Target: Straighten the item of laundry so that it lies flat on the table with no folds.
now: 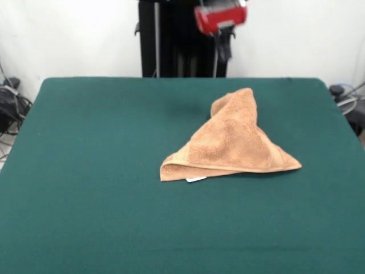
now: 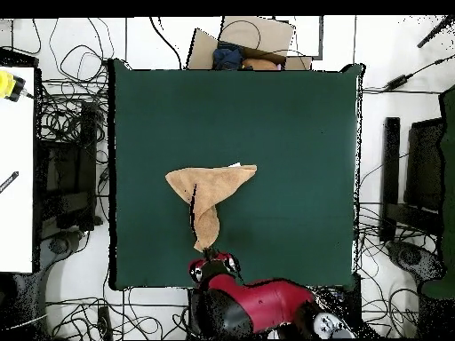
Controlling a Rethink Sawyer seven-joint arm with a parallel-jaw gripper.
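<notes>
The tan terry towel (image 1: 234, 142) lies crumpled on the green table (image 1: 85, 171), right of centre. It is folded over itself into a rough triangle, with one narrow tip pointing toward the robot and a broad folded edge nearest the camera. A small white label (image 1: 195, 179) peeks out under that edge. In the overhead view the towel (image 2: 209, 191) tapers toward the robot. My gripper (image 1: 224, 48) hangs from the red wrist, raised above the table's far edge just beyond the towel's tip, apart from it. It also shows in the overhead view (image 2: 211, 262).
The black pedestal (image 1: 171, 34) stands behind the table's far edge. Cables and dark equipment (image 2: 71, 169) lie on the floor around the table. A white side surface (image 2: 16, 178) holds a yellow object (image 2: 7, 84). A cardboard piece (image 2: 258, 35) sits beyond the table's edge opposite the robot.
</notes>
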